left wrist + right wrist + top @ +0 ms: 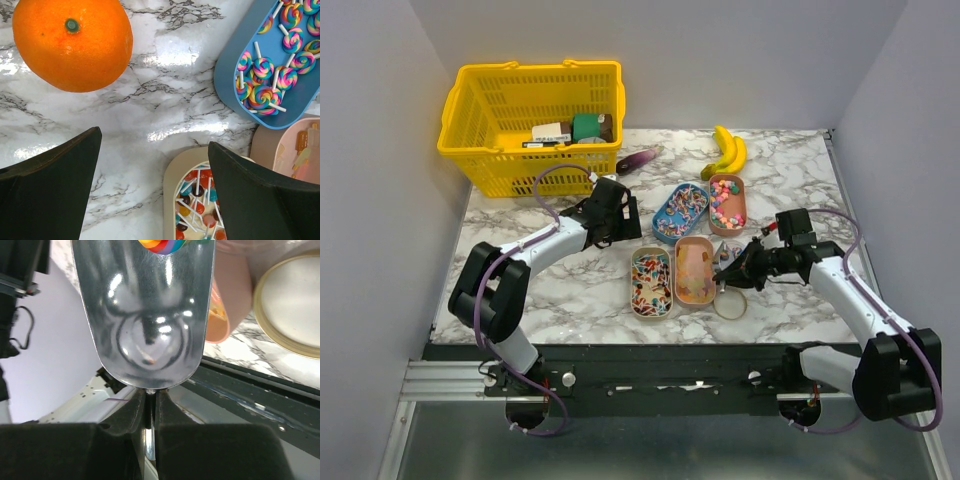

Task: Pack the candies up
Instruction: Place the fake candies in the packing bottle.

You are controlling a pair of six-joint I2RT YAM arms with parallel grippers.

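Right wrist view has one rainbow lollipop (162,244) at the top middle of the frame, lying at the far lip of a shiny metal scoop (145,315). The scoop's long axis runs straight up the frame, away from the right gripper (150,401), whose fingers are pinched together on the narrow handle end at the bottom. A pink tray (223,315) sits just right of the scoop's mouth, and a round lid (290,310) lies further right on the marble table (250,347).

From the top view, the other candies (651,283) fill a beige tray (636,300) at lower centre. More sit in a blue tray (660,228) and another pink tray (741,205) above it. The scoop points up the frame from the right gripper, alongside the right edge of the nearer pink tray, with the round lid just below it in the frame.

The left gripper (154,142) hovers with its fingers wide apart and nothing between them. It is over bare marble between an orange (72,45) at upper left and the blue and beige trays at right.

The right arm is the nearer one and already carries the load. The next move probably turns on tipping the scoop's mouth down over whichever container is meant, and the pictures do not settle which that is. With the lollipop so close to the lip, a small tilt could drop it short.
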